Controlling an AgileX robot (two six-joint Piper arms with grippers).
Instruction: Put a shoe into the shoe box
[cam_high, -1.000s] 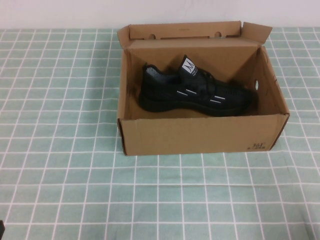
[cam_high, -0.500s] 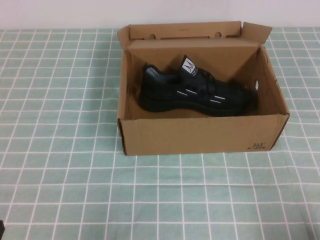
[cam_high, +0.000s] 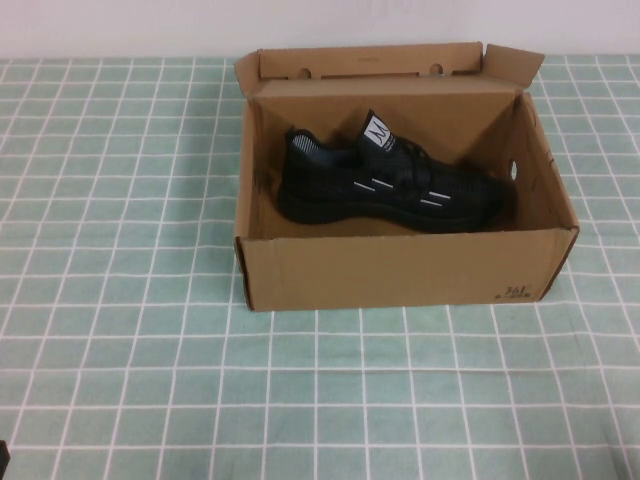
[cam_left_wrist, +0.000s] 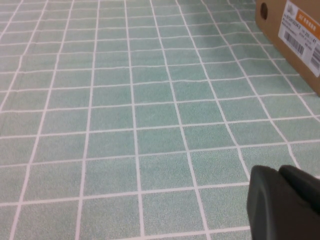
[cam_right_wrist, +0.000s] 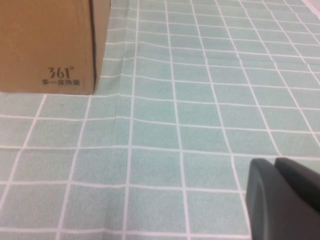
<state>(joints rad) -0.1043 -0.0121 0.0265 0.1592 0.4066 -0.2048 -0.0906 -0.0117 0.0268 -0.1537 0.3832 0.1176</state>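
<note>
1. While the shoe box (cam_high: 400, 180) stands open near the far middle of the worktop (cam_high: 120, 300), its flip lid (cam_high: 380, 62) is folded back upright against the pale wall behind.
2. The shoe (cam_high: 390, 185) lies inside the box on its floor, sole down – heel toward the robot's left, toe toward the right, close to the right wall.
3. Its white-logo tongue tag (cam_high: 377, 130) stands up near the middle, and short white dashes show along the side facing the camera.
4. A round hole shows in the box's right wall, and small black print sits on the front right corner (cam_high: 515, 292).
5. The worktop is covered by a green cloth with a white grid, seen in all 3 views.
6. The left gripper (cam_left_wrist: 285, 200) shows only as a dark rounded part at the edge of the left wrist view, low over the cloth and well apart from the box corner (cam_left_wrist: 295, 35), which carries a white and orange barcode label (cam_left_wrist: 301, 27); I cannot tell how its fingers stand.
7. The right gripper (cam_right_wrist: 282, 197) shows likewise as a dark part in the right wrist view, over bare cloth, apart from the printed box corner (cam_right_wrist: 47, 45) – its fingers' state cannot be told either.
8. Neither gripper touches the box or the shoe.
</note>
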